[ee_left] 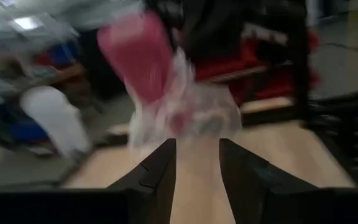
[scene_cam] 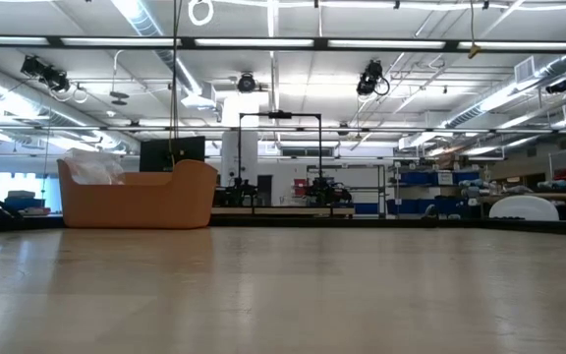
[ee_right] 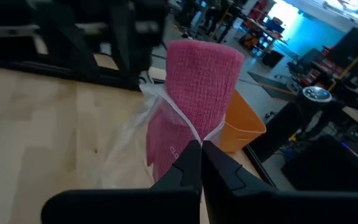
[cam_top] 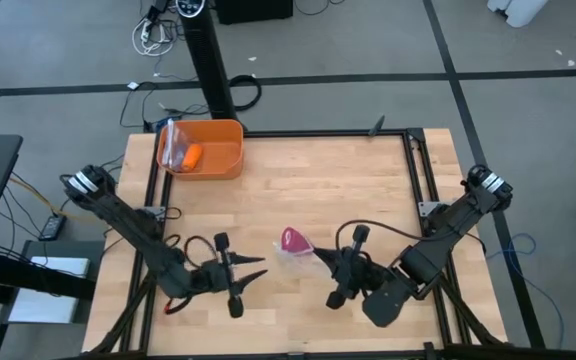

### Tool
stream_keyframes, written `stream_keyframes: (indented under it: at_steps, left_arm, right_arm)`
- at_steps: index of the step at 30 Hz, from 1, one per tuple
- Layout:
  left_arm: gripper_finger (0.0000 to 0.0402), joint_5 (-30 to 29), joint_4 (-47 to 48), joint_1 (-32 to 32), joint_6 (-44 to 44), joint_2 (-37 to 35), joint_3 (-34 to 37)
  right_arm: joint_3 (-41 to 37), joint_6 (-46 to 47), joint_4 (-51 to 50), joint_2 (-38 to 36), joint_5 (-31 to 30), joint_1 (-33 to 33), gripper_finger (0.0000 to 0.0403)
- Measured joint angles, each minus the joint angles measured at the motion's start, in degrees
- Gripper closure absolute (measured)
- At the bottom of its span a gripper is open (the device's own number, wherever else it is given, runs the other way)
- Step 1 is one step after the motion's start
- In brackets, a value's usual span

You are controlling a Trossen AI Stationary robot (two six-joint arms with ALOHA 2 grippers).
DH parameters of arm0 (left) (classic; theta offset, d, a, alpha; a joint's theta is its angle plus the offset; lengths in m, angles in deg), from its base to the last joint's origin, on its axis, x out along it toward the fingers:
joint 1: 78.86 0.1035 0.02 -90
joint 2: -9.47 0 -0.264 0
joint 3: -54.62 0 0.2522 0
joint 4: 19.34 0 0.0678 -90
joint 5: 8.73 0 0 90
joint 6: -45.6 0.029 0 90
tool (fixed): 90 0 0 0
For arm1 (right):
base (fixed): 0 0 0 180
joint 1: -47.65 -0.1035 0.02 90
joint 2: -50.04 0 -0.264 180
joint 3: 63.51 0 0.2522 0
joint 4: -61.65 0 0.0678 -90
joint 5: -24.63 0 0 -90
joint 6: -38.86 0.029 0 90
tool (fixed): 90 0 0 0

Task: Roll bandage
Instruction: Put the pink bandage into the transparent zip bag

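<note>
High view: two dark arms reach in over the near part of a wooden bench (cam_top: 298, 190), their claws facing each other across a short gap. The right claw (cam_top: 318, 258) is pinched shut on the edge of a clear plastic bag (cam_top: 294, 256), and the bandage (cam_top: 293, 240), rolled into a small magenta-pink cylinder, sits partly inside that bag between the two arms. The left claw (cam_top: 256, 273) stands just beside the bag with its fingers spread apart and nothing between them.

From the right wrist view, the closed fingers (ee_right: 191, 163) grip the crinkly plastic (ee_right: 160, 118) where it wraps the lower part of the roll (ee_right: 201, 81), whose upper end sticks out of the bag. The roll appears to be lifted off the wood, though the angle leaves that unsure.

From the left wrist view, the left arm's two fingers (ee_left: 160, 171) stand parted over bare planks, with the pink roll (ee_left: 135, 53) and its bag (ee_left: 191, 112) blurred beyond them.

Well apart from the arms, at the bench's far left corner, an orange bin (cam_top: 208, 152) holds a small orange object (cam_top: 192, 155) and some clear plastic. The low view shows that bin (scene_cam: 141, 197) at the far edge.
</note>
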Motion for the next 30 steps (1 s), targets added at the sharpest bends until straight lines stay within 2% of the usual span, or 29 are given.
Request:
stream_keyframes:
  at_steps: [2, 5, 8, 13, 20, 26, 30]
  left_arm:
    - [0.0272, 3.51, 4.22, 1.32, -6.72, -0.75, 0.75]
    - [0.0272, 4.64, 2.31, 2.92, -9.43, -0.85, 3.28]
    - [0.0272, 5.53, -3.47, 4.27, -8.92, -0.96, 5.61]
    - [0.0272, 10.70, -11.94, 6.27, -6.03, -0.91, 7.66]
    - [0.0272, 16.85, -10.97, 8.59, -5.75, -0.89, 7.66]
    - [0.0272, 18.91, -10.94, 8.74, -4.55, -0.89, 7.66]
    - [0.0272, 22.69, -10.95, 8.63, -3.97, -0.89, 7.66]
  right_arm:
    - [0.00, -0.22, -0.07, 0.00, 0.00, -1.05, 0.0403]
    - [0.00, -0.95, -0.05, 0.00, 0.04, -2.19, 0.0403]
    - [0.00, -1.06, 0.06, 0.00, 0.02, -3.02, 0.0403]
    - [0.00, -1.12, 0.16, 0.04, 0.59, -3.75, 0.0403]
    - [0.00, -1.26, 1.11, 0.07, 3.76, -3.73, 0.0403]
    - [0.00, -1.30, 1.15, 0.07, 3.87, -3.70, 0.0403]
    - [0.00, -1.68, 1.19, 0.09, 3.87, -3.69, 0.0403]
